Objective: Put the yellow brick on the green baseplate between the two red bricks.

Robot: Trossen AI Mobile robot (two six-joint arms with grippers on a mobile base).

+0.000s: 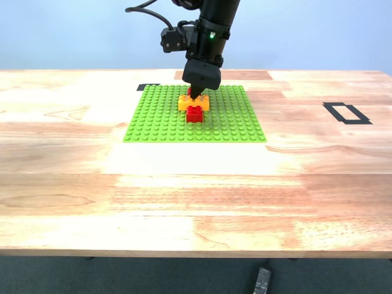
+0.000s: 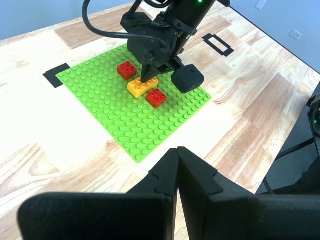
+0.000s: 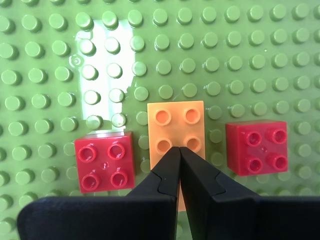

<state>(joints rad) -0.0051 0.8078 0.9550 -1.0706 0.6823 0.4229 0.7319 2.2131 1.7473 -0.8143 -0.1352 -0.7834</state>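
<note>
On the green baseplate [image 1: 195, 114], roughly mid-plate and a bit toward its far edge in the exterior view, the yellow brick [image 1: 193, 102] sits in the gap between the two red bricks. The near red brick [image 1: 195, 114] is just in front of it, and the far red brick [image 1: 189, 92] is mostly hidden behind the arm in that view. The first wrist view shows all three better: one red [image 2: 127, 70], the yellow [image 2: 142, 86], the other red [image 2: 157, 97], in a loose row with slivers of green showing between them. The yellow one lies crosswise to that row, its ends sticking out past the reds.

My second pincer [image 3: 179, 150] has its fingers pressed together with no gap, nothing held between them, and the tips are right over the yellow brick's [image 3: 176, 129] studs. Can't tell if they're actually touching it or just above. Red bricks on both sides of it there [image 3: 105, 161] [image 3: 257, 148].

My first pincer [image 2: 177, 152] is closed up tight too, empty, hanging well back from the plate over the wooden surface [image 1: 196, 196].

Loads of room around: bare studs on every side of the bricks, plate edges well clear, and open wood beyond. Black tape marks sit at the far corner of the plate [image 1: 148, 87] and off to the exterior view's right [image 1: 346, 113].
</note>
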